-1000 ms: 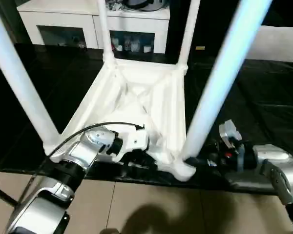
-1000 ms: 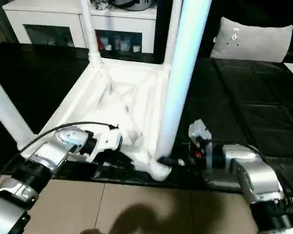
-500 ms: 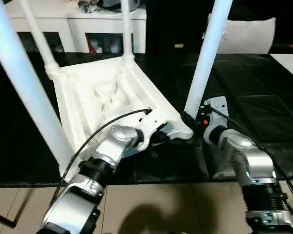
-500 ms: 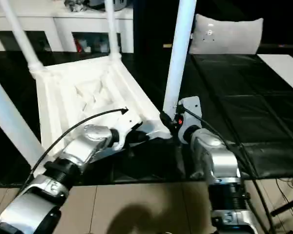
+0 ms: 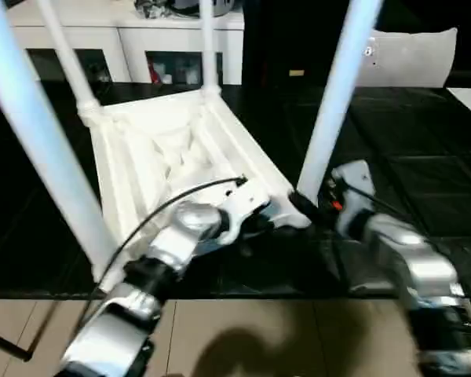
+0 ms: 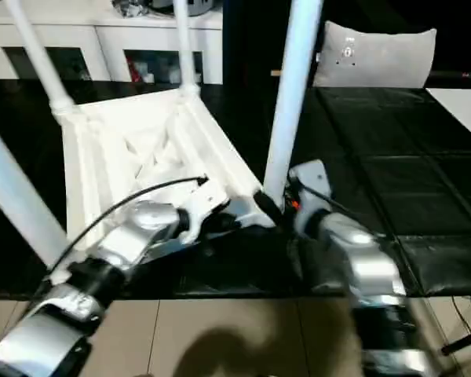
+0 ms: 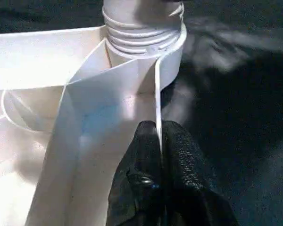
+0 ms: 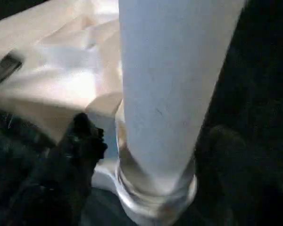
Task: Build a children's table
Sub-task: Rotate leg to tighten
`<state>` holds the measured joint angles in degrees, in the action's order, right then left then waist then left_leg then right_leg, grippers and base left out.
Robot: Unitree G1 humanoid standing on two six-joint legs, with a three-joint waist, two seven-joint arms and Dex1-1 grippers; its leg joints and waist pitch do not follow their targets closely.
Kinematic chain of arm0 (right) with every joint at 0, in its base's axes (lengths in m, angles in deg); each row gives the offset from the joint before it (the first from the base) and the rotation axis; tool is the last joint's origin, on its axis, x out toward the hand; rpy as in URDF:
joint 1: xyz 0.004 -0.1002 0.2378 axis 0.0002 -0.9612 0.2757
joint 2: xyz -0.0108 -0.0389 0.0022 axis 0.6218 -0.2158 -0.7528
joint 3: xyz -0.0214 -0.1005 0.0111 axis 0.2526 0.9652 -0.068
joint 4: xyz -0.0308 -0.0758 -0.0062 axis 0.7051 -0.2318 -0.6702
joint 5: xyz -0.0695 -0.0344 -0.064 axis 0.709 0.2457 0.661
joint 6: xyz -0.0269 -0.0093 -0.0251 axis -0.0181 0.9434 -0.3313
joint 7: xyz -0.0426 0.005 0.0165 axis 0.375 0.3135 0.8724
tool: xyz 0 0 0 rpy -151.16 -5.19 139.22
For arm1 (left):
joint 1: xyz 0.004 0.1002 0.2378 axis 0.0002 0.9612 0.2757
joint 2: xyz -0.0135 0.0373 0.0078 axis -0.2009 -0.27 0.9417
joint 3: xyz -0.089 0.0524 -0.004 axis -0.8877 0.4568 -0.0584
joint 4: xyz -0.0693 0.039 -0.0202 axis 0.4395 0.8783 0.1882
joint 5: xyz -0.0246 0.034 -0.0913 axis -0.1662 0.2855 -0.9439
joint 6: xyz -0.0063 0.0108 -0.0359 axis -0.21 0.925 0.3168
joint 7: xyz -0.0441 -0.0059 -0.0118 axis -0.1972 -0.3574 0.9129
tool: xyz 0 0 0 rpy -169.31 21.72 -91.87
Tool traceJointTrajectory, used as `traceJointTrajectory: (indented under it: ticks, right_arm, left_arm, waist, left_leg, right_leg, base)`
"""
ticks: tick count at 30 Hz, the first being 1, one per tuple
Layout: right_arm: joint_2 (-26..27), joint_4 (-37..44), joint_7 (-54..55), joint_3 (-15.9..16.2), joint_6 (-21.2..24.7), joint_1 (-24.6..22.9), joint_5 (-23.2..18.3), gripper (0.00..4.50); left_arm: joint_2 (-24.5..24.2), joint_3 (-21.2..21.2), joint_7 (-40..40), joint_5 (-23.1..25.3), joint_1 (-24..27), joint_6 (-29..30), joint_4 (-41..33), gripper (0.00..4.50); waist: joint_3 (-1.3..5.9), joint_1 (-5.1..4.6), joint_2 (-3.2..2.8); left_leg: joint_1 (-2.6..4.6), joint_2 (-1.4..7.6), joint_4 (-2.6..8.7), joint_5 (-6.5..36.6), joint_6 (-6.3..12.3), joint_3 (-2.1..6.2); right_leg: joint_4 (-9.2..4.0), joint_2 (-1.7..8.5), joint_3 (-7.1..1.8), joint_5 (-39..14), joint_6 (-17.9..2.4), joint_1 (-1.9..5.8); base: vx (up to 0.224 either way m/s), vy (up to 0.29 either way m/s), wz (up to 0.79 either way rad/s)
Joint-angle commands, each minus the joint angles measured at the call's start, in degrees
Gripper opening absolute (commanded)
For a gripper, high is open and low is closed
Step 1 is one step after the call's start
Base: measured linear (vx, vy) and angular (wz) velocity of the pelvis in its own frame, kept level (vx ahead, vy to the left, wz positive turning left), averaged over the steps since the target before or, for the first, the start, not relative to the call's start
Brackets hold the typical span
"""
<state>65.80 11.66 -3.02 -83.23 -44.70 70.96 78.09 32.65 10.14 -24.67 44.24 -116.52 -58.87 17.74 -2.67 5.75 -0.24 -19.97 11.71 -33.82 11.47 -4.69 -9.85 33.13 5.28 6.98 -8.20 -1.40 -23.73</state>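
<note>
The children's table lies upside down on a black surface, with its white ribbed tabletop facing up. Four white legs stand in its corner sockets: the near right leg, the near left leg and two far ones. My left gripper is shut on the tabletop's thin rim wall, just beside the near right corner socket. My right gripper is open around the base of the near right leg. One finger stands on each side, a little off the tube.
A white cabinet with glass doors stands behind the black surface. A white cushion lies at the back right. The surface's front edge runs just below my arms, with tan floor tiles on its near side.
My right gripper's fingers have spread apart from the base of the near right leg. The left gripper keeps its hold on the rim. The whole picture has shifted with the camera.
</note>
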Motion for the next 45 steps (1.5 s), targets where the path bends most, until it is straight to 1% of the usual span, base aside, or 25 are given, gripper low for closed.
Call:
traceJointTrajectory:
  ticks: [1,3,4,5,7,9,11,12,14,17,20,21,22,23,24,25,27,32,33,34,35,37,41,44,45]
  right_arm:
    - [-1.06,0.50,-3.72,0.29,-1.39,-0.21,-0.49,4.19]
    - [-3.37,0.34,-7.00,0.13,-1.73,-0.40,-1.24,4.34]
    - [-5.75,0.75,-11.68,0.56,-1.37,-0.76,-2.65,4.34]
    - [-6.15,0.85,-12.52,0.70,-1.33,-0.83,-2.89,4.34]
    - [-8.35,1.14,-17.14,1.74,-1.45,-1.15,-4.12,4.34]
    - [-11.27,0.95,-22.91,3.57,-2.02,-1.37,-4.67,4.34]
    - [-12.95,0.88,-27.43,4.03,-1.36,-1.25,-5.92,4.34]
    - [-13.41,0.73,-29.30,4.03,-1.15,-1.01,-6.62,4.34]
    - [-13.95,0.38,-31.56,4.26,-1.09,-0.58,-7.35,4.07]
    - [-14.29,-0.04,-33.13,4.85,-1.54,-0.26,-7.50,3.96]
    - [-14.47,-0.11,-34.83,5.46,-1.65,-0.14,-7.96,3.58]
    - [-14.50,-0.13,-35.74,5.94,-1.85,-0.05,-8.42,3.55]
    - [-14.41,-0.17,-35.98,6.02,-1.87,-0.02,-8.49,3.41]
    - [-14.20,-0.23,-36.32,6.16,-1.95,0.05,-8.54,3.27]
    - [-13.94,-0.35,-36.47,6.18,-2.09,0.12,-8.45,3.27]
    - [-13.77,-0.45,-36.56,6.18,-2.23,0.16,-8.36,3.09]
    - [-13.27,-0.55,-36.60,6.35,-2.11,0.26,-8.49,2.99]
    - [-12.81,-0.37,-37.06,6.54,-1.82,-0.01,-8.93,2.43]
    - [-12.84,-0.31,-37.16,6.56,-1.79,-0.09,-9.05,2.43]
    - [-12.85,-0.28,-37.22,6.60,-1.73,-0.16,-9.22,2.23]
    - [-12.85,-0.19,-37.33,6.66,-1.64,-0.25,-9.40,2.23]
    - [-12.76,0.28,-37.46,6.76,-1.24,-0.57,-9.68,2.02]
    - [-12.55,1.30,-37.52,6.76,-0.36,-1.24,-10.33,1.94]
    - [-11.49,3.06,-36.44,5.82,1.25,-2.37,-12.17,1.93]
    - [-10.20,4.16,-33.74,5.28,2.83,-2.69,-12.62,1.93]
  left_arm:
    - [-0.22,0.85,2.76,-0.46,0.86,-2.87,-1.41,0.00]
    - [-1.78,1.69,5.32,-0.43,1.30,-4.89,-1.41,0.00]
    - [-3.31,2.60,8.82,-0.73,1.71,-7.20,-1.55,0.00]
    - [-3.56,2.75,9.45,-0.80,1.76,-7.53,-1.58,0.00]
    - [-4.80,3.52,12.66,-1.25,1.96,-8.92,-1.86,0.00]
    - [-6.41,4.50,16.78,-1.68,2.01,-10.00,-2.32,0.00]
    - [-7.78,5.22,20.44,-2.02,1.91,-11.41,-2.41,0.00]
    - [-8.32,5.49,21.76,-2.00,1.68,-12.47,-2.04,0.00]
    - [-9.18,5.94,23.57,-1.83,1.24,-14.00,-1.41,0.00]
    - [-9.97,6.32,25.51,-1.66,0.83,-15.27,-1.06,0.00]
    - [-10.61,6.61,27.46,-1.82,0.53,-16.11,-0.95,0.00]
    - [-10.92,6.95,28.57,-1.97,0.36,-16.58,-0.91,0.00]
    - [-10.94,7.01,28.81,-2.00,0.33,-16.70,-0.86,0.00]
    - [-10.95,7.09,29.20,-2.04,0.28,-16.94,-0.75,0.00]
    - [-10.89,7.11,29.37,-2.04,0.24,-17.20,-0.58,0.00]
    - [-10.85,7.12,29.47,-2.03,0.21,-17.39,-0.45,0.00]
    - [-10.67,7.13,29.53,-2.00,0.26,-17.58,-0.40,0.00]
    - [-10.43,7.18,29.45,-1.82,0.45,-17.96,-0.26,0.00]
    - [-10.44,7.22,29.38,-1.79,0.49,-18.02,-0.24,0.00]
    - [-10.46,7.22,29.38,-1.77,0.51,-18.16,-0.11,0.00]
    - [-10.50,7.19,29.43,-1.77,0.54,-18.24,-0.02,0.00]
    - [-10.57,7.10,29.40,-1.71,0.62,-18.37,0.10,0.00]
    - [-10.53,6.84,29.09,-1.83,0.81,-17.91,-0.09,0.00]
    - [-9.84,5.97,28.20,-2.75,1.13,-15.81,-0.65,0.00]
    - [-9.13,5.52,26.52,-2.72,0.94,-14.04,-0.87,0.00]
  waist:
    - [3.89,0.26,0.78]
    - [3.93,0.36,0.86]
    - [3.89,0.42,0.92]
    - [4.04,0.64,0.87]
    - [3.98,0.84,0.83]
    - [4.02,1.14,0.49]
    - [3.96,1.63,0.51]
    - [3.99,1.59,0.60]
    - [3.96,1.86,0.57]
    - [4.03,2.56,0.54]
    - [4.08,2.74,0.55]
    - [4.09,2.80,0.58]
    - [4.12,2.87,0.45]
    - [4.09,2.85,0.53]
    - [4.10,2.87,0.50]
    - [4.09,2.91,0.53]
    - [4.05,2.92,0.53]
    - [4.18,3.11,0.53]
    - [4.18,3.16,0.58]
    - [4.17,3.23,0.52]
    - [4.19,3.25,0.56]
    - [4.19,3.36,0.57]
    - [4.12,3.50,0.60]
    - [4.11,3.56,0.66]
    - [4.11,3.53,0.64]
  left_leg:
    - [-0.41,1.03,3.60,8.01,4.38,0.07]
    - [-0.32,1.20,3.59,8.04,4.69,0.12]
    - [-0.30,1.24,3.61,7.97,4.70,0.13]
    - [-0.28,1.32,3.54,7.95,5.12,0.14]
    - [-0.26,1.43,3.53,7.63,5.22,0.06]
    - [-0.19,1.45,3.47,8.08,5.33,0.08]
    - [-0.19,1.67,3.49,8.45,5.50,0.06]
    - [-0.21,1.72,3.50,8.46,5.41,0.00]
    - [-0.12,1.76,3.47,8.80,5.26,0.00]
    - [0.15,1.86,3.48,8.75,4.47,0.00]
    - [0.04,1.89,3.50,8.52,4.14,0.02]
    - [-0.02,1.86,3.49,8.36,4.10,0.02]
    - [-0.01,1.86,3.49,8.26,4.08,0.04]
    - [-0.04,1.82,3.48,8.39,4.07,0.01]
    - [-0.06,1.77,3.45,8.38,4.07,-0.01]
    - [-0.04,1.79,3.47,8.38,3.95,0.00]
    - [-0.03,1.80,3.52,8.61,3.71,0.02]
    - [-0.13,1.80,3.43,7.42,3.75,0.05]
    - [-0.14,1.80,3.41,7.29,3.77,0.04]
    - [-0.12,1.82,3.43,7.23,3.80,0.06]
    - [-0.15,1.77,3.39,7.18,3.79,0.03]
    - [-0.10,1.79,3.41,7.16,3.77,0.03]
    - [-0.06,1.81,3.45,7.57,3.58,0.03]
    - [-0.11,1.79,3.45,7.38,3.58,-0.01]
    - [-0.08,1.82,3.49,7.25,3.49,0.00]
  right_leg:
    - [-4.11,3.42,-2.92,-19.25,-6.62,4.09]
    - [-4.07,3.40,-2.94,-19.08,-6.86,4.01]
    - [-4.08,3.46,-2.96,-18.98,-7.07,3.99]
    - [-3.90,3.53,-3.02,-18.22,-7.36,4.13]
    - [-3.74,3.53,-3.07,-17.08,-8.22,3.97]
    - [-3.65,3.50,-2.97,-16.63,-8.76,4.00]
    - [-3.54,3.52,-2.99,-16.37,-9.27,3.95]
    - [-3.46,3.48,-3.01,-16.16,-9.41,3.99]
    - [-3.50,3.56,-3.00,-16.68,-9.57,3.89]
    - [-3.52,3.62,-3.05,-17.29,-9.45,3.70]
    - [-3.31,3.66,-3.10,-16.53,-9.71,3.81]
    - [-3.26,3.67,-3.09,-16.18,-9.75,3.86]
    - [-3.19,3.65,-3.10,-15.99,-9.76,3.86]
    - [-3.24,3.64,-3.08,-16.02,-9.81,3.87]
    - [-3.29,3.65,-3.07,-16.14,-9.77,3.88]
    - [-3.30,3.65,-3.06,-16.40,-9.65,3.89]
    - [-3.38,3.65,-3.02,-17.13,-9.39,3.87]
    - [-3.26,3.65,-3.02,-16.59,-9.22,3.94]
    - [-3.23,3.64,-3.04,-16.45,-9.21,3.93]
    - [-3.20,3.65,-3.04,-16.37,-9.27,3.90]
    - [-3.18,3.62,-3.04,-16.23,-9.24,3.94]
    - [-3.23,3.65,-3.02,-16.59,-9.12,3.92]
    - [-3.33,3.67,-3.03,-17.52,-8.78,3.87]
    - [-3.34,3.71,-3.07,-17.89,-8.58,3.91]
    - [-3.37,3.63,-3.07,-17.80,-8.43,3.84]
  base:
    - [0.000,0.000,0.00]
    - [0.000,0.000,0.00]
    - [0.000,0.000,0.00]
    - [0.000,0.000,0.00]
    - [0.000,0.000,0.00]
    - [0.000,0.000,0.00]
    - [0.000,0.000,0.00]
    - [0.000,0.000,0.00]
    - [0.000,0.000,0.00]
    - [0.000,0.000,0.00]
    - [0.000,0.000,0.00]
    - [0.000,0.000,0.00]
    - [0.000,0.000,0.00]
    - [0.000,0.000,0.00]
    - [0.000,0.000,0.00]
    - [0.000,0.000,0.00]
    - [0.000,0.000,0.00]
    - [0.000,0.000,0.00]
    - [0.000,0.000,0.00]
    - [0.000,0.000,0.00]
    - [0.000,0.000,0.00]
    - [0.000,0.000,0.00]
    - [0.000,0.000,0.00]
    - [0.000,0.000,0.00]
    - [0.000,0.000,0.00]
